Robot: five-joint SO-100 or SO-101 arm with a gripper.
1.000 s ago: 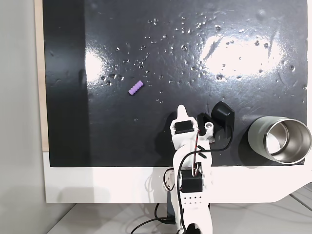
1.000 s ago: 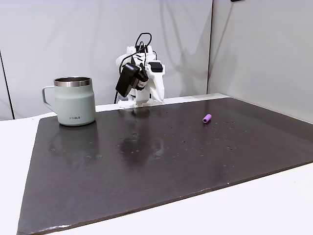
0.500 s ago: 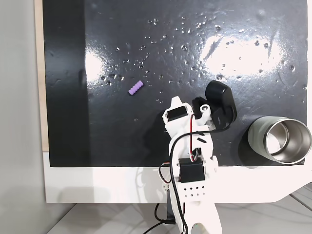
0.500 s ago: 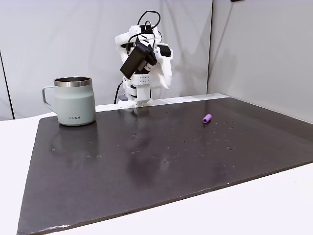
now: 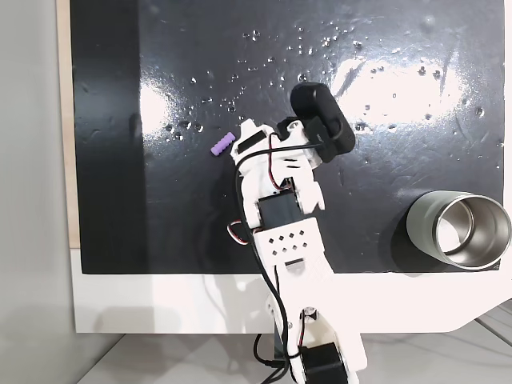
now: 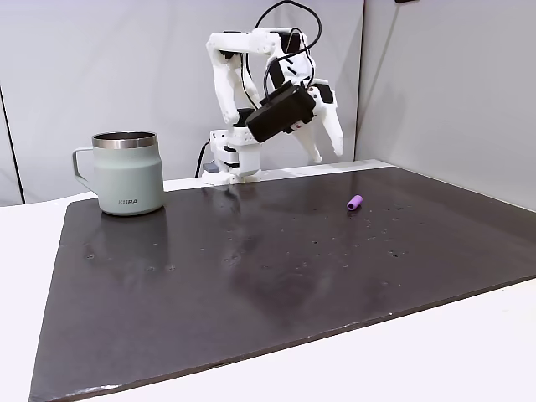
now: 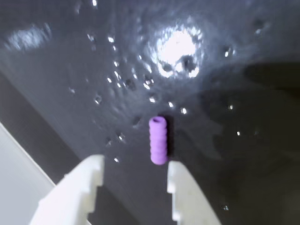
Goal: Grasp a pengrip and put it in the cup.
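Since a second before, the arm [image 6: 243, 75] had unfolded from near its base and reached out over the dark mat [image 5: 400, 48] toward the pengrip [image 5: 222, 143]. Its fingers [image 7: 133, 176] stood apart and empty above the mat, the pengrip lying just ahead of the gap between them in the wrist view. From the side the pengrip [image 6: 355, 202] lay flat on the mat, the fingers [image 6: 328, 142] raised above and behind it. Well apart stood the cup [image 6: 127, 172], upright at the mat's edge.
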